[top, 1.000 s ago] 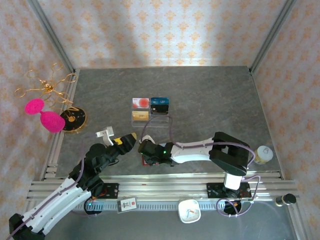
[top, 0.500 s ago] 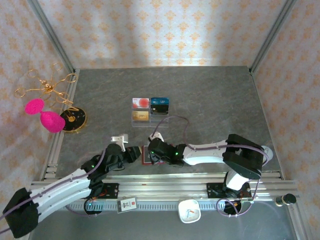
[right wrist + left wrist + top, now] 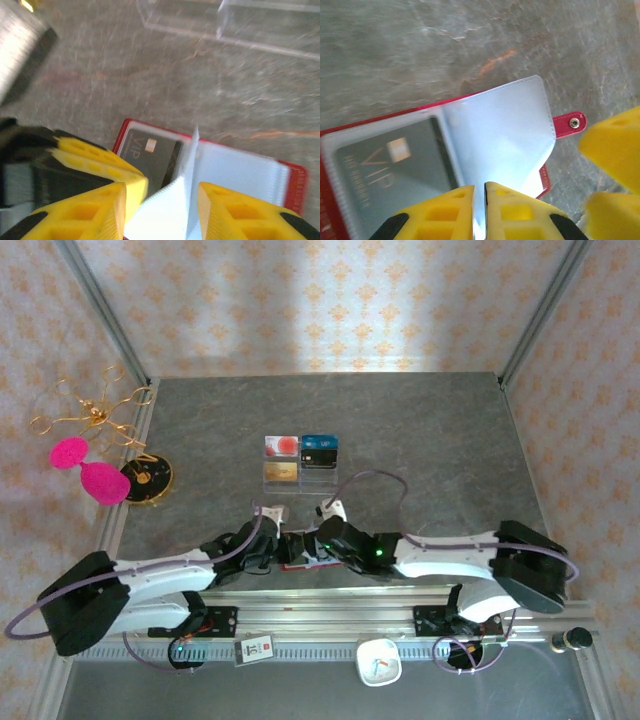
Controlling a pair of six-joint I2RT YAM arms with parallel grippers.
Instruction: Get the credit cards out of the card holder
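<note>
Card holder [image 3: 565,125] lies open near the bench [image 3: 420,440] front edge, left pincer [image 3: 479,210] clenched on a grey sleeve [image 3: 500,130], right pincer [image 3: 162,210] released astride another, so next up is probably sliding out that dark VIP card [image 3: 385,167].

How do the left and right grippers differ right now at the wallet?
The left gripper is shut, pinching the edge of a pale sleeve; the right gripper is open, a sleeve leaf standing between its fingers. The left one reaches the red wallet from its left side, the right one from its right. Both are at the open wallet, where a dark VIP card sits sleeved.
</note>
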